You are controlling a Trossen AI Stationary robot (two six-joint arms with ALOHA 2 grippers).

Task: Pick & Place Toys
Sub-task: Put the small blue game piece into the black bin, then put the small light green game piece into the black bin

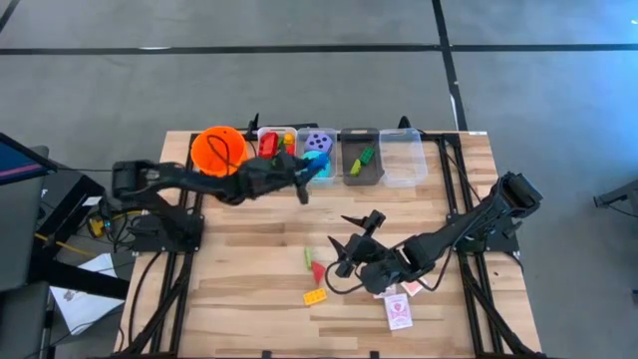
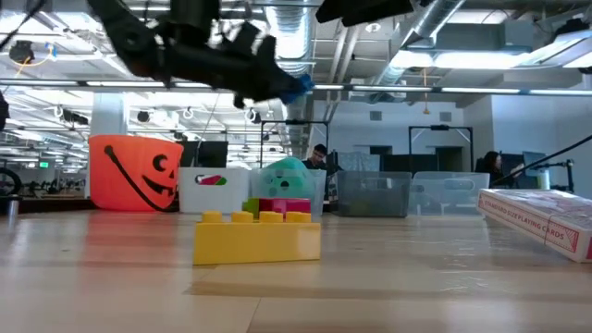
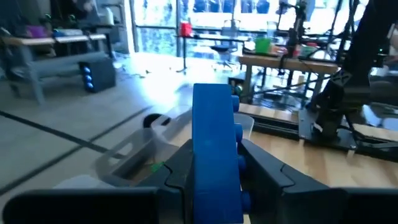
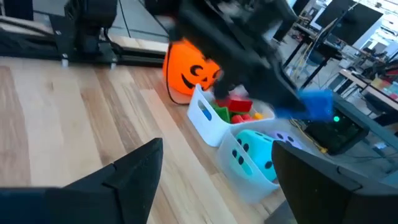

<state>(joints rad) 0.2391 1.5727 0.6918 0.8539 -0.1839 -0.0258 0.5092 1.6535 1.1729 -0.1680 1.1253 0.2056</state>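
- Near the front edge of the table [image 1: 239, 299] lie the playing cards [image 1: 399, 312], a yellow brick [image 1: 315, 296], a red brick [image 1: 319, 269] and a green brick [image 1: 308, 257].
- The right gripper [image 1: 351, 242] hangs over the middle of the table, just behind these toys, with its fingers spread and nothing between them.
- The left gripper [image 1: 311, 172] is raised near the back edge, clenched on a blue brick [image 3: 216, 149].
- Behind it, along the back edge, stand an orange bucket [image 1: 218, 150] and a row of bins [image 1: 402, 157]; the bins hold bricks, a purple die [image 1: 319, 141] and a teal die [image 4: 254, 151].
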